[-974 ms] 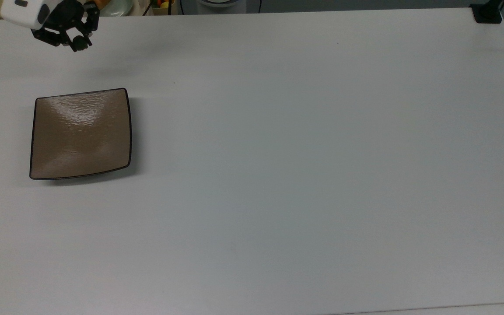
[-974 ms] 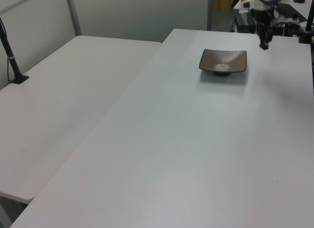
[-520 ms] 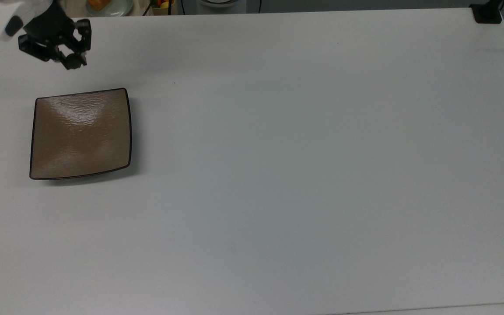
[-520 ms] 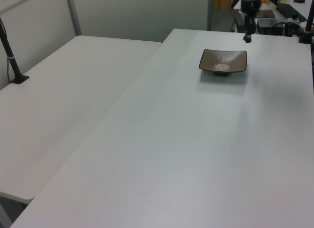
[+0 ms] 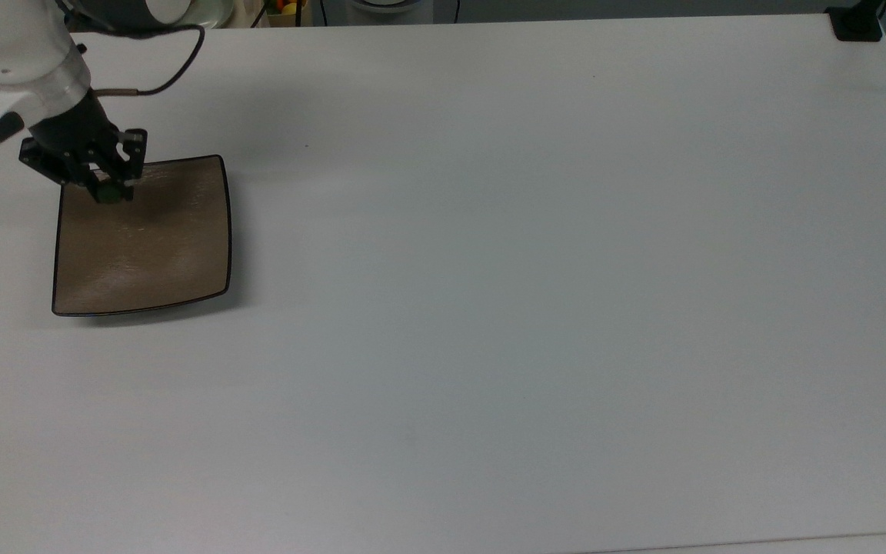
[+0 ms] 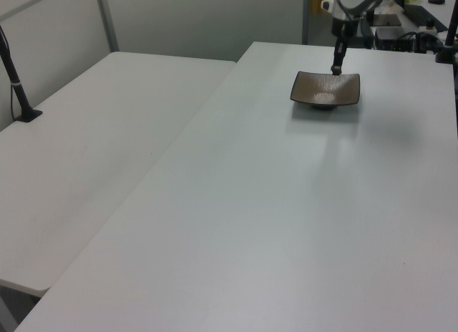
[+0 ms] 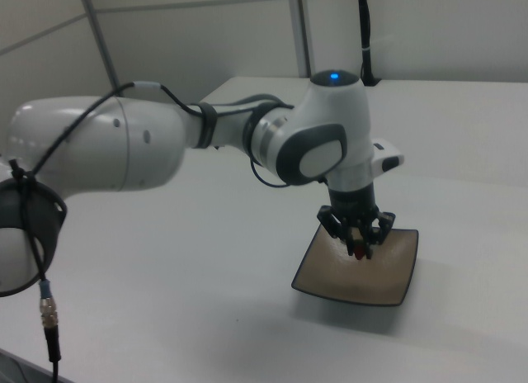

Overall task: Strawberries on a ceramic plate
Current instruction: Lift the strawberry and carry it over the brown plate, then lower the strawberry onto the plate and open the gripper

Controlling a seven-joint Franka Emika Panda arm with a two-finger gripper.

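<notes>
The square tan-brown ceramic plate (image 5: 143, 246) lies at the top view's left on the white table; I also see the plate (image 6: 325, 89) in the left view and the plate (image 7: 359, 271) in the right view. My gripper (image 5: 110, 192) hangs over the plate's upper left corner in the top view, shut on a tiny dark strawberry (image 5: 110, 195). In the right view the gripper (image 7: 361, 249) holds the red berry (image 7: 360, 251) well above the plate's surface. In the left view the gripper (image 6: 335, 69) hovers at the plate's far edge.
The white table (image 5: 527, 269) stretches wide to the top view's right. A black camera post base (image 5: 857, 23) sits at its top right corner. A second white table (image 6: 86, 160) adjoins on the left view's left, with a black post (image 6: 18, 89).
The gripper with the berry has moved from beyond the plate's far edge down over the plate's corner and lowered toward it.
</notes>
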